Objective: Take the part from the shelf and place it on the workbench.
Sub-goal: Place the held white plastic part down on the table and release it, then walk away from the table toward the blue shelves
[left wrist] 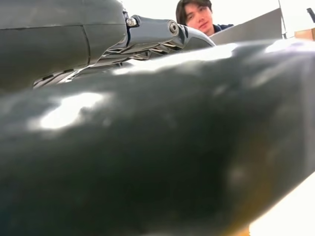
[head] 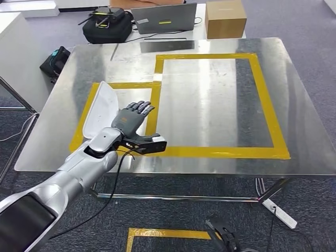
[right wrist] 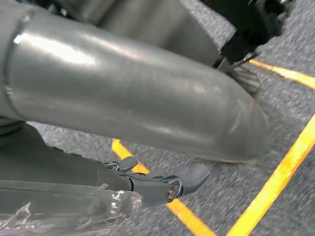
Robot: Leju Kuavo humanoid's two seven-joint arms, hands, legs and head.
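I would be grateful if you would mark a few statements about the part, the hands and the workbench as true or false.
1. The white part lies on the workbench. True.
2. The left hand is clenched around the part. False: its fingers are stretched out flat beside the part, holding nothing.
3. The part lies inside the larger taped rectangle. False: it lies at the smaller yellow tape outline, on the robot's left.
4. A cardboard box stands beyond the workbench's far edge. True.
5. The right hand hangs above carpet. True.
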